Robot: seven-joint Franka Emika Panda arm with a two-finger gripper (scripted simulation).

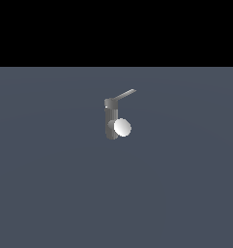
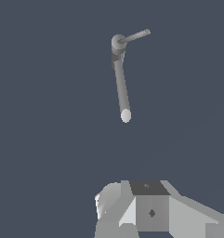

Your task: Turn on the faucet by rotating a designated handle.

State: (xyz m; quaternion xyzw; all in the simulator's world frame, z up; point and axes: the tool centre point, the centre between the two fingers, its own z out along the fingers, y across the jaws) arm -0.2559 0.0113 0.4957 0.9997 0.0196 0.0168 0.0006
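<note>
Exterior view gives you the faucet (image 1: pixel 110 120) alone on the plain grey counter (image 1: pixel 50 193), well away from every visible edge, roughly mid-width and somewhat toward the far edge. Its dark grey post stands upright, the long spout (image 1: pixel 119 128), seen end-on, ends in a white disc facing the camera, and the handle (image 1: pixel 123 94) runs from the top of the post up and toward the exterior view's right as a thin light grey bar.

No arm or gripper appears in that view. In the wrist view you see only part of the robot's body (image 2: pixel 150 209) low in the picture; the fingers are not visible, so you cannot tell whether they are apart or together. The faucet (image 2: pixel 120 74) sits well apart from that body, seen from above, with the handle (image 2: pixel 134 36) sticking out sideways from the post's top and the spout's white tip (image 2: pixel 126 115) pointing toward the camera. I judge the approach as not yet made and the handle as untouched.

Watch for these risks:

1. The handle is thin and flat, so a slightly high or low approach could pass over it or slip off its edge.
2. The spout sits nearer the arm than the handle does, so a direct line in could strike the spout or the post first.
3. Pushing close to the post gives little leverage; contact near the free end should turn it more easily.
4. With only 1 view showing the arm, depth is hard to judge.
</note>
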